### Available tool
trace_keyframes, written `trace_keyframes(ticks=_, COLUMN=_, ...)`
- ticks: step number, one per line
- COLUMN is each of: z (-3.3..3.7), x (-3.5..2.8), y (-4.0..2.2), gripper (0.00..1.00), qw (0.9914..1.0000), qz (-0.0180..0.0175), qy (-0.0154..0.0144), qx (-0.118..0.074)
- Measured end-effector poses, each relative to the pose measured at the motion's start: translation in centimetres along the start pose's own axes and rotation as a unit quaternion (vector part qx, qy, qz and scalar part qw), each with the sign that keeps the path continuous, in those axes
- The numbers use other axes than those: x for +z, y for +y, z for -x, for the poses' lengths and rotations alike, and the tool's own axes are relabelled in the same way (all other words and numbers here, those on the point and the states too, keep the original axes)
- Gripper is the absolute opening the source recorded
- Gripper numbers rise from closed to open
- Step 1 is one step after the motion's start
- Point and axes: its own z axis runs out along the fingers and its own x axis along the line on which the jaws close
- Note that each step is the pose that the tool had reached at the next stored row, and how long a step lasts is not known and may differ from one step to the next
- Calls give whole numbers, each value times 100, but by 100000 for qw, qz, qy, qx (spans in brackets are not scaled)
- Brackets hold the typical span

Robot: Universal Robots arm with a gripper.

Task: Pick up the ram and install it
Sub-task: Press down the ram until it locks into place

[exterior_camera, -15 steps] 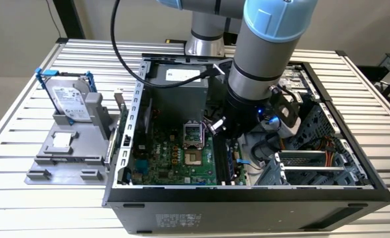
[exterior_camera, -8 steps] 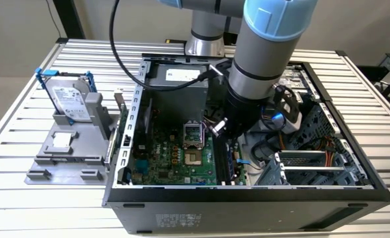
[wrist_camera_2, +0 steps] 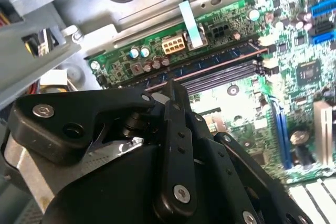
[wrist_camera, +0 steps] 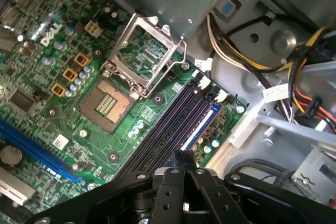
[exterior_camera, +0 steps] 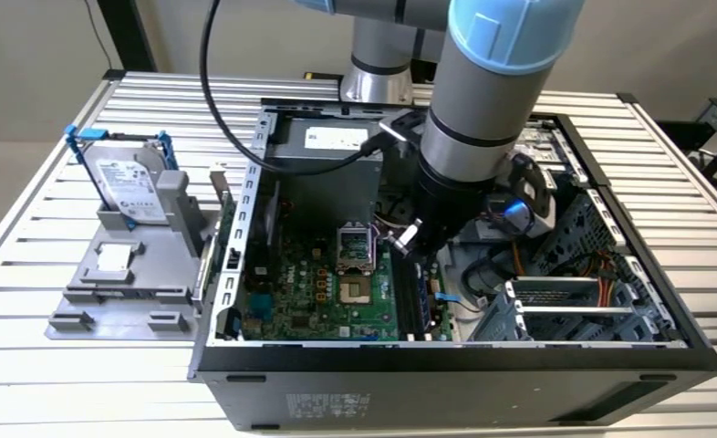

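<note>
In the exterior view, an open computer case [exterior_camera: 456, 351] lies on its side on a slatted metal counter [exterior_camera: 42, 383]. The arm reaches down into it, with the gripper [exterior_camera: 408, 239] low over the green motherboard [exterior_camera: 310, 301], beside the CPU socket [exterior_camera: 356, 246]. The ram [exterior_camera: 433, 297] looks to be standing on edge in the slot row just below the gripper, on the side of the board toward the exterior view's right. Outside the case, toward the exterior view's left, a hard drive [exterior_camera: 128, 182] in a blue bracket stands in a grey fixture [exterior_camera: 128, 274].

In the second wrist view, the black gripper [wrist_camera_2: 173, 90] has its fingers [wrist_camera_2: 176, 108] pressed together with nothing between them. Beyond their tips the ram [wrist_camera_2: 210, 62] sits in the memory slot nearest the board's edge, with the empty black slots [wrist_camera_2: 226, 74] alongside it.

In the first wrist view, the gripper [wrist_camera: 184, 157] is again clenched, its tips right over the near end of the ram [wrist_camera: 202, 124], which shows blue and white along the outermost slot. Whether the tips touch it cannot be told. The empty slots [wrist_camera: 168, 129] run beside it, between it and the open CPU socket [wrist_camera: 113, 103]. Yellow and black cables [wrist_camera: 247, 61] lie past the board's edge.
</note>
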Motion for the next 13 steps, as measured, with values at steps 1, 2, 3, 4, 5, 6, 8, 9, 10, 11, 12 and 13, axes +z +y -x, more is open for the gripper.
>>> trace_keyframes(ticks=1, z=0, x=-1, y=0, gripper=0, qw=99996, qz=30, qy=0, qx=-839)
trace_keyframes(ticks=2, z=0, x=-1, y=0, gripper=0, qw=99987, qz=56, qy=2, qx=-1611)
trace_keyframes(ticks=3, z=0, x=-2, y=0, gripper=0, qw=99969, qz=77, qy=0, qx=-2503)
trace_keyframes(ticks=4, z=0, x=-2, y=0, gripper=0, qw=99944, qz=95, qy=-14, qx=-3343)
trace_keyframes(ticks=5, z=0, x=-2, y=0, gripper=0, qw=99911, qz=123, qy=-11, qx=-4204)
trace_keyframes(ticks=6, z=0, x=-2, y=0, gripper=0, qw=99871, qz=160, qy=1, qx=-5083)
trace_keyframes(ticks=8, z=0, x=-3, y=0, gripper=0, qw=99763, qz=239, qy=34, qx=-6872)
trace_keyframes(ticks=9, z=0, x=-2, y=0, gripper=0, qw=99698, qz=262, qy=27, qx=-7761)
trace_keyframes(ticks=10, z=0, x=-2, y=0, gripper=0, qw=99621, qz=291, qy=19, qx=-8690)
trace_keyframes(ticks=11, z=0, x=-2, y=0, gripper=0, qw=99533, qz=322, qy=24, qx=-9643)
trace_keyframes(ticks=12, z=0, x=-2, y=0, gripper=0, qw=99443, qz=360, qy=35, qx=-10533)
trace_keyframes(ticks=13, z=0, x=-2, y=0, gripper=0, qw=99344, qz=405, qy=49, qx=-11432)
